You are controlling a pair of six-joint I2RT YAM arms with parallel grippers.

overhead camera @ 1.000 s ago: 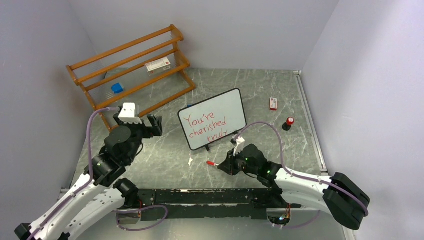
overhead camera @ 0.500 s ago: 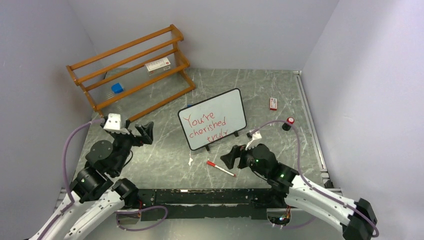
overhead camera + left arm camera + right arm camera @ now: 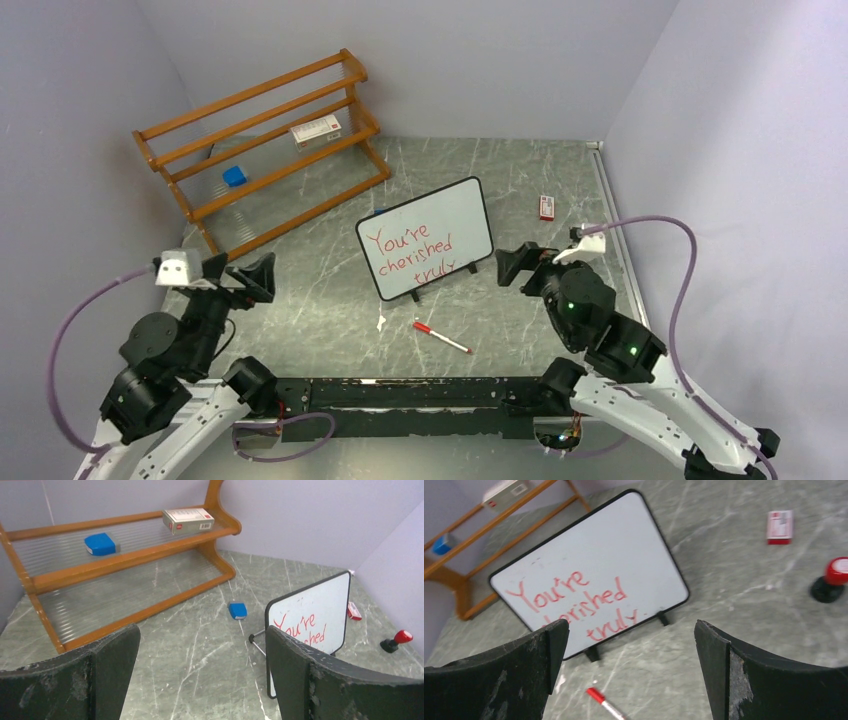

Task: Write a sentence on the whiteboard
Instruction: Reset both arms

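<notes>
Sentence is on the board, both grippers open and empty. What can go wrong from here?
1. The marker lies loose on the table in front of the whiteboard; a low arm sweep could knock it away.
2. The board stands tilted on small feet; a bump from the right gripper could tip it or smear the sentence.

White whiteboard (image 3: pixel 440 215) bears red sentence (image 3: pixel 410 258); grey veined table (image 3: pixel 330 290); orange-brown rack (image 3: pixel 125 558).

sentence (image 3: pixel 596 600) partly hidden behind right pincer (image 3: pixel 630 628), marker (image 3: pixel 601 700) cut by bottom edge
</notes>
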